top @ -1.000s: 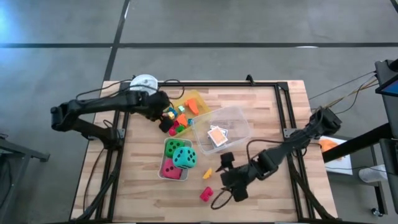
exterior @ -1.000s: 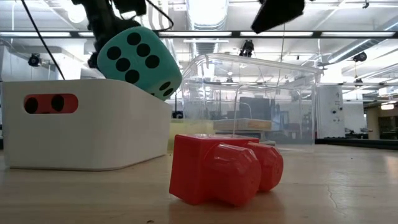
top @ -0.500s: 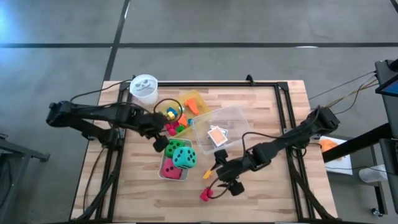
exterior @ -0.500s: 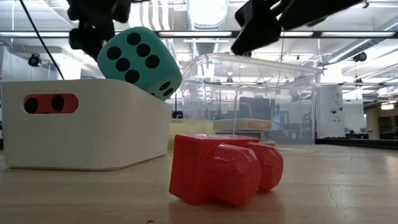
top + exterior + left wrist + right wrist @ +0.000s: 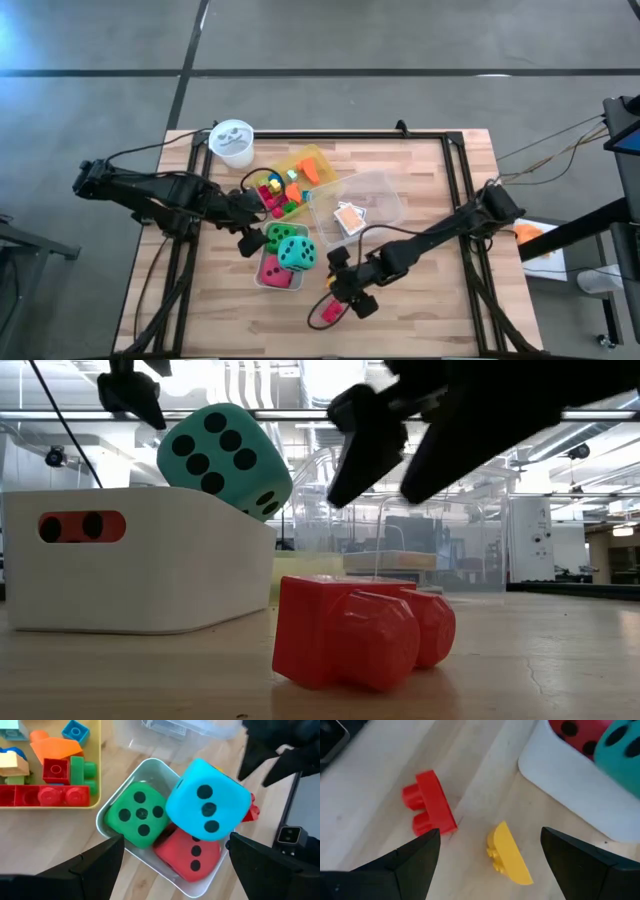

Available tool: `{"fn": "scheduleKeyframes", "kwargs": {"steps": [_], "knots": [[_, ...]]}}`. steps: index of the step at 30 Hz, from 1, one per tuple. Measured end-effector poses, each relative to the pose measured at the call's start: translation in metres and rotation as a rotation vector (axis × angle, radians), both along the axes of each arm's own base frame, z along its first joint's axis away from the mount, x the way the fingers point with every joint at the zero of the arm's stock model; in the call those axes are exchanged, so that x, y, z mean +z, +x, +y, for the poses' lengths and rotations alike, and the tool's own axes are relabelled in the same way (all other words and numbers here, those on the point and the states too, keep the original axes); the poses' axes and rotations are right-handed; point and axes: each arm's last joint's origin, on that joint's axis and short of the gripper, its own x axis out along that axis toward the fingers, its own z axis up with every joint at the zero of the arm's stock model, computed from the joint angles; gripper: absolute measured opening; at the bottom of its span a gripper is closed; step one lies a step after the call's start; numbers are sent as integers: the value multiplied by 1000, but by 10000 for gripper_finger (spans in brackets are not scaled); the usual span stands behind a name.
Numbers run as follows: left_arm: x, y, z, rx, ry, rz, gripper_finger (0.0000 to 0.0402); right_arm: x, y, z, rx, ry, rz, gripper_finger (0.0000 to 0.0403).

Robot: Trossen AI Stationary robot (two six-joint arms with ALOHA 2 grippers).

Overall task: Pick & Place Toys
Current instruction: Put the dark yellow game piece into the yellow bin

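Observation:
A red block (image 5: 427, 805) and a yellow block (image 5: 507, 854) lie on the wood table near its front edge, beside a white bin (image 5: 262, 275). In the bin are a green die (image 5: 137, 815) and a red die (image 5: 192, 852), with a teal die (image 5: 207, 807) resting on top of them. My right gripper (image 5: 491, 832) hovers open above the two loose blocks, touching neither. My left gripper (image 5: 175, 840) hangs open over the bin, at its left side (image 5: 250, 240) in the high view.
A yellow tray (image 5: 312, 158) with several small bright blocks sits behind the bin. To its right is a clear plastic box (image 5: 372, 192) with a card pack (image 5: 348, 218) inside. A white round cup (image 5: 232, 140) stands at the far left corner. Black rails frame the table.
My left gripper has left the yellow tray, moving toward the table's near edge and up, and now hangs by the dice bin. My right gripper has moved toward the table's left edge and down, closer to the red and yellow blocks. Both stay open.

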Motion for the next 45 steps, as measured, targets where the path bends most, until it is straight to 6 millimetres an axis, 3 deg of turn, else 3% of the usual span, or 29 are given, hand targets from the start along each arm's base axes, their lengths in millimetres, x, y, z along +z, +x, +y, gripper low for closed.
{"fn": "scheduleKeyframes", "kwargs": {"steps": [11,17,21,32,45], "knots": [[1,-3,-6,-22,5,0,345,-37,27,-6,1,-113,204,338],[2,-6,-10,-42,3,-6,345,-46,33,-4,10,-145,279,334],[2,-6,-11,-44,4,-6,345,-45,32,-5,7,-148,288,292],[2,-6,-10,-38,14,-5,345,-45,32,-5,-2,-148,289,89],[2,-6,-10,-54,21,-15,346,-40,29,-5,-50,-125,303,84]]}}
